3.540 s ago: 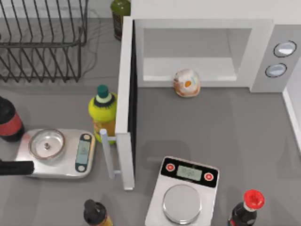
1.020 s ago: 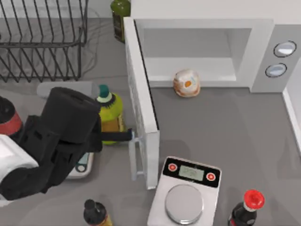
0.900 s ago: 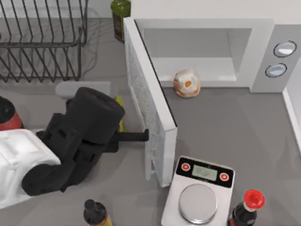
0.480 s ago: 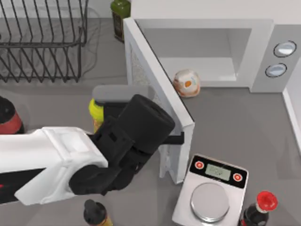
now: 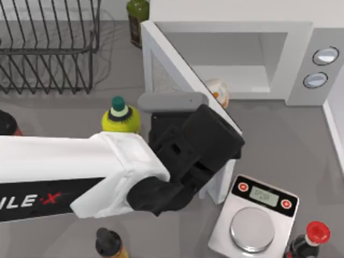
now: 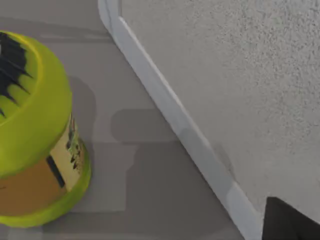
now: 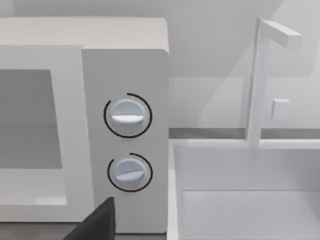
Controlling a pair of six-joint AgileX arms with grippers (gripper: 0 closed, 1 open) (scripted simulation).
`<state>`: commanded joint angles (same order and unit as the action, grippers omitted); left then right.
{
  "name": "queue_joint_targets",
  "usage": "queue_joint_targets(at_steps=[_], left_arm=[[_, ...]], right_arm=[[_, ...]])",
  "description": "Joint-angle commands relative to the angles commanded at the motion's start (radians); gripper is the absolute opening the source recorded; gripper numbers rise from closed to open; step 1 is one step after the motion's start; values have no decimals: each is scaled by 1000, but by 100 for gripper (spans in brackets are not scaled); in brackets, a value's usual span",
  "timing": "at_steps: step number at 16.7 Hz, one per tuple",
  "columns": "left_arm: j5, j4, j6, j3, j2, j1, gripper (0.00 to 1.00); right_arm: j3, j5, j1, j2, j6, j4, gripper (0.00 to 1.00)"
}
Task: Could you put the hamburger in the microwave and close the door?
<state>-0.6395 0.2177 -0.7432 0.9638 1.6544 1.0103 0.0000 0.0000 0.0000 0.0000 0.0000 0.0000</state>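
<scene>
Since earlier frame: my left arm swept in, door [image 5: 177, 75] swung about halfway shut, digital scale [image 5: 257, 215] shoved right. Left gripper [image 5: 215, 161] against door's outer face; finger opening: cannot tell. Hamburger [image 5: 219, 90] at microwave [image 5: 301, 59] cavity's front lip. Step: closing door. Next: keep pushing until flush; bun may block it.

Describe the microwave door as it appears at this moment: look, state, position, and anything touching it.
The door is a tall white-framed panel hinged at the microwave's left front corner. It stands partly open, angled diagonally across the cavity opening toward the kitchen scale. Its outer face looks grey and speckled, seen close in the left wrist view. The left arm's dark wrist covers its free end from above, so contact there cannot be confirmed. The hamburger peeks out just behind its top edge.
</scene>
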Motion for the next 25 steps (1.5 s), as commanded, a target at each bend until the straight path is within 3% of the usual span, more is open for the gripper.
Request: queue_joint_targets(at_steps=[4, 12, 20, 25], left_arm=[[-40, 64, -65, 175, 143, 84, 0], [-50, 100, -94, 240, 200, 106, 0], [-93, 284, -182, 648, 463, 194, 0], [-98, 316, -196, 702, 503, 205, 0]], right_arm=[[0, 0, 0, 0, 0, 0, 100], [0, 0, 0, 0, 0, 0, 100], [0, 0, 0, 0, 0, 0, 100], [0, 0, 0, 0, 0, 0, 100]])
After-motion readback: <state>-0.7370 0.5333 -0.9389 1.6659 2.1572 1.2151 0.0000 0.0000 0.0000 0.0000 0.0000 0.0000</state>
